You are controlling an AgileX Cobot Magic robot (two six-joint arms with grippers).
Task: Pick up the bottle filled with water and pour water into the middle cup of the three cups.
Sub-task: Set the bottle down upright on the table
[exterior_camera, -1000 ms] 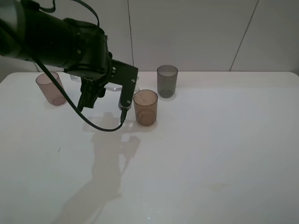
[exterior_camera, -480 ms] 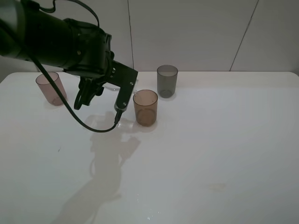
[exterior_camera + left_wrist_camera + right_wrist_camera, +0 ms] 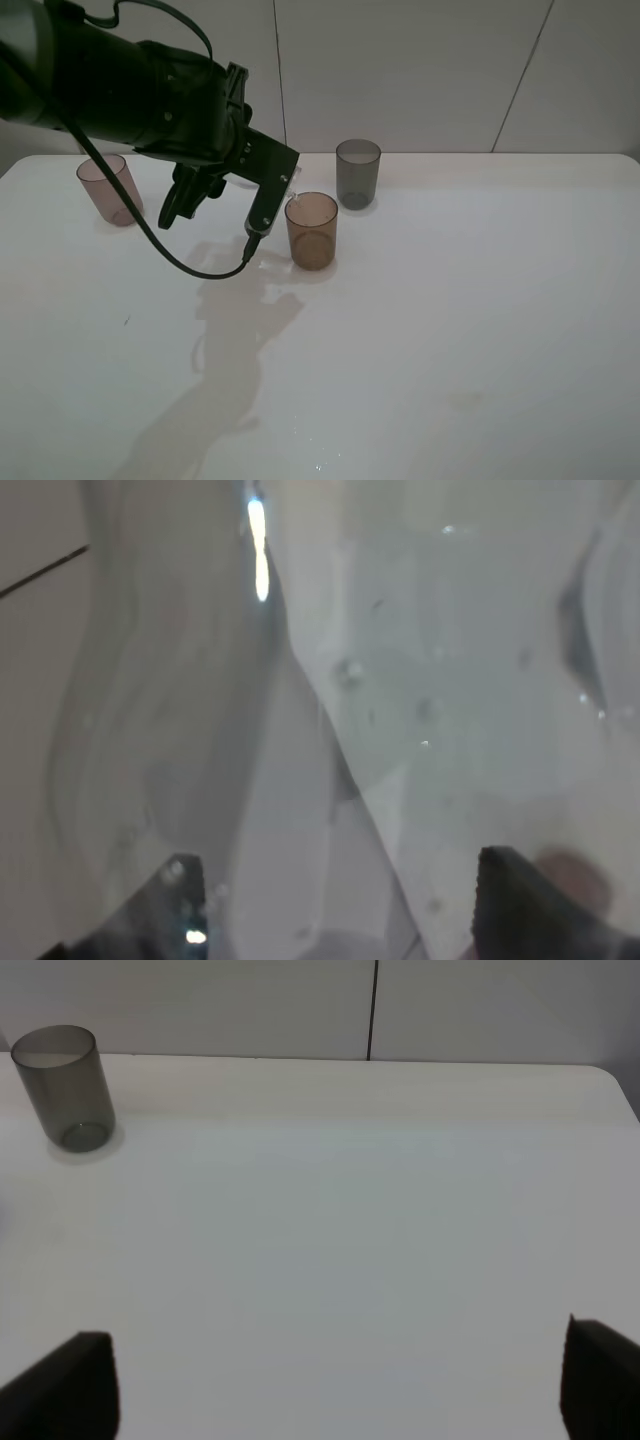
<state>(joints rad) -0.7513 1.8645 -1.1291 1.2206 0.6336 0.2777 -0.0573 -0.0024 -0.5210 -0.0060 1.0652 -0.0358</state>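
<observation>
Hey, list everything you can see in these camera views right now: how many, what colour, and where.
table: one, white, under everything.
pinkish-brown cup: one, far left.
amber cup: one, middle, beside the left arm's jaws.
dark grey cup: one, behind the amber cup, slightly right.
bottle: one, clear, in the left arm's jaws.
cable: one, black, looping below the left arm.
left arm: one, black, jaws shut on the bottle.
right jaws: two dark tips, open, empty, over bare table.

The bottle [image 3: 420, 680] apparently just left of the middle cup [image 3: 312, 232].
</observation>
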